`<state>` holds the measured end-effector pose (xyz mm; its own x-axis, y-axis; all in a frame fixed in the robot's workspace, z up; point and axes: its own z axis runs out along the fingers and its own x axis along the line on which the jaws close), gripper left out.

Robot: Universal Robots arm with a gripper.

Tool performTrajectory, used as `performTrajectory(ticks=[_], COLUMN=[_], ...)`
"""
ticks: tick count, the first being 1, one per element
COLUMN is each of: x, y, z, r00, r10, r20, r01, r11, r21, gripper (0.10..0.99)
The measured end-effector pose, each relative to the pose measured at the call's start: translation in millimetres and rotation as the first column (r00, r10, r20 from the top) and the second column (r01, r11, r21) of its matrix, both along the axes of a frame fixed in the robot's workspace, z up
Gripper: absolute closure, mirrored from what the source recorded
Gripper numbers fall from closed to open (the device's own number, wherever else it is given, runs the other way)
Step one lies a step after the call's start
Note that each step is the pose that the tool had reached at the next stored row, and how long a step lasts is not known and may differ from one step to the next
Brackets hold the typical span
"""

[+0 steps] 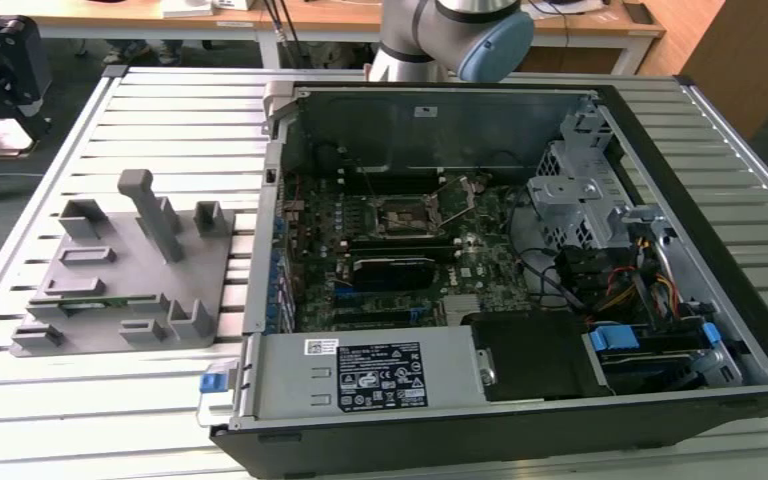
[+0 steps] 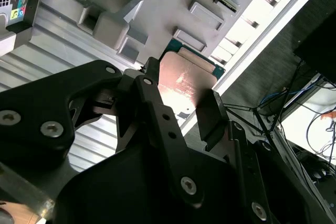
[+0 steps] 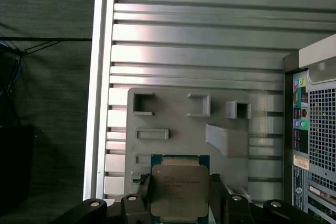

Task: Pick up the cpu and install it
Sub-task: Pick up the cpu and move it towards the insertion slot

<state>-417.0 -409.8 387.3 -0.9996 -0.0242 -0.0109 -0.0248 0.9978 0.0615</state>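
Grip confirmed: gripper [image 3: 179, 203] pinches the cpu [image 3: 178, 186] by two opposite edges.
In the first wrist view the cpu sits square between the black fingers [image 3: 217, 198], metal top facing the camera; the second wrist view shows the same hold on the cpu [image 2: 186, 80]. Beyond it lies the grey fixture tray [image 3: 178, 124], near the slatted worktop's [image 3: 199, 35] edge, beside the open computer case [image 3: 320, 124].

Gripper [image 3: 180, 195] clamped on cpu [image 3: 178, 179], one black finger [image 2: 210, 111] against each of two opposite edges, chip flat between the jaws; arm [image 1: 458, 30] joint blue-capped, well behind the jaws.
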Motion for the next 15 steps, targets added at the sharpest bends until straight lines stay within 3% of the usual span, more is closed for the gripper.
performTrajectory(ticks=[15], x=[5.6], y=[0.0], z=[0.0], r00=[1.0000], r10=[0.000], r20=[0.0000], r01=[0.000], r11=[1.0000], r21=[0.000], gripper=[0.561])
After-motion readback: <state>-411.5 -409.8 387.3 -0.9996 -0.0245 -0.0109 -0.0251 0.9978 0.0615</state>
